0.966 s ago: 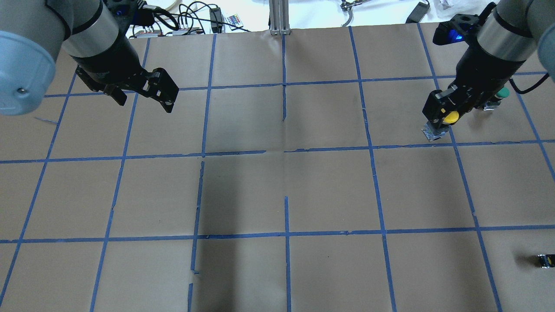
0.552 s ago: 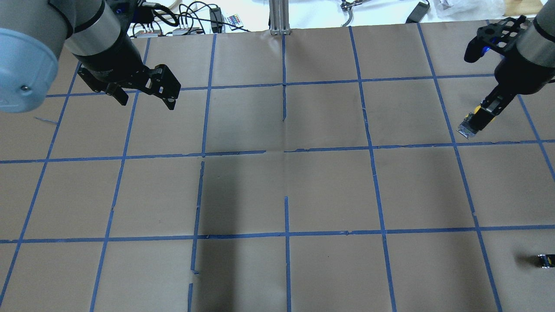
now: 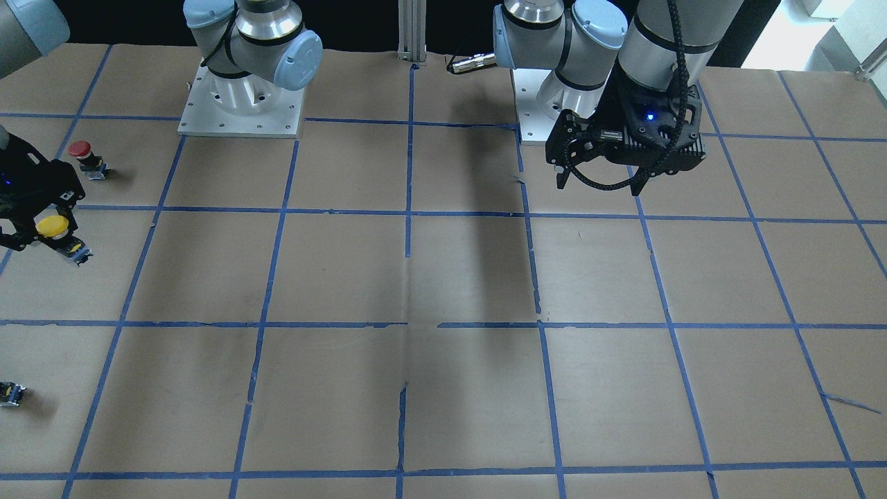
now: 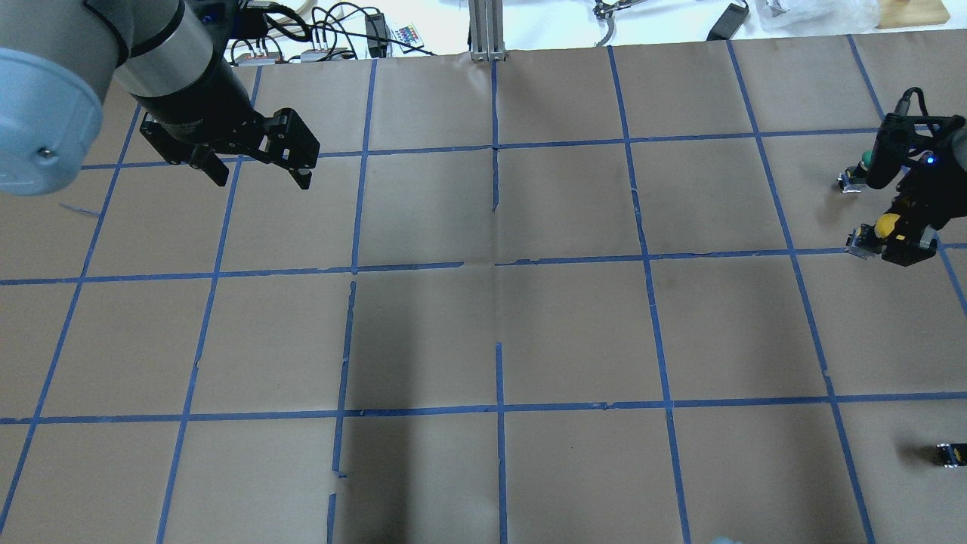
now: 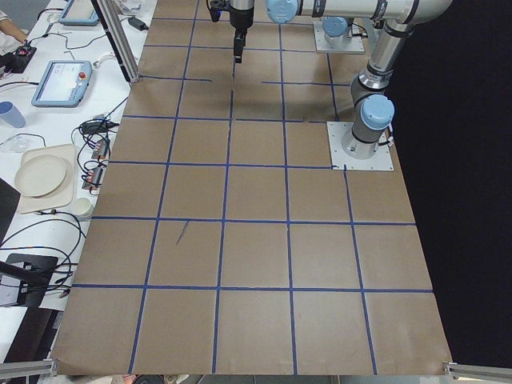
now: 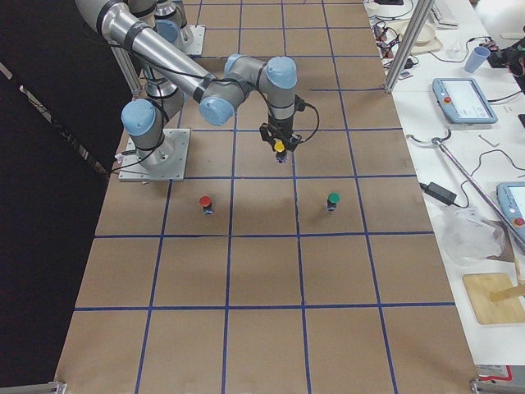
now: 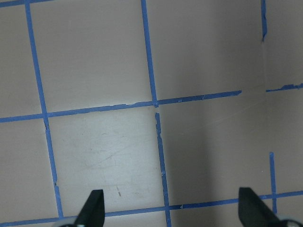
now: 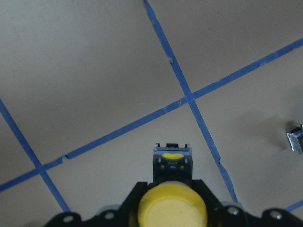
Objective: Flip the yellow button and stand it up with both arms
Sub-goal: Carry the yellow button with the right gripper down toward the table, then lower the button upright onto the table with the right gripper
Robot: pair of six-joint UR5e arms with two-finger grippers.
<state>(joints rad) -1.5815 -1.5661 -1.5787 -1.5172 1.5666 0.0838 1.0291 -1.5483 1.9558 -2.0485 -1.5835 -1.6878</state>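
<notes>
Right jaws grip yellow button (image 8: 171,208); green button (image 6: 332,199) nearby, seemingly clear.

Brown paper-covered table (image 4: 574,332) with blue tape grid: all buttons at the robot's right end. Round-capped red button (image 6: 205,202), standing towards the robot's side; round-capped green button (image 6: 333,199), standing towards the operators' side, same grid row, well apart. Round-capped yellow button (image 3: 52,225) on a black cylindrical body: between those two, inside the black two-finger right gripper (image 8: 170,189) (contact with the table cannot be told). Black two-finger left gripper (image 4: 262,180): above the table's other half, well apart from every button.
</notes>
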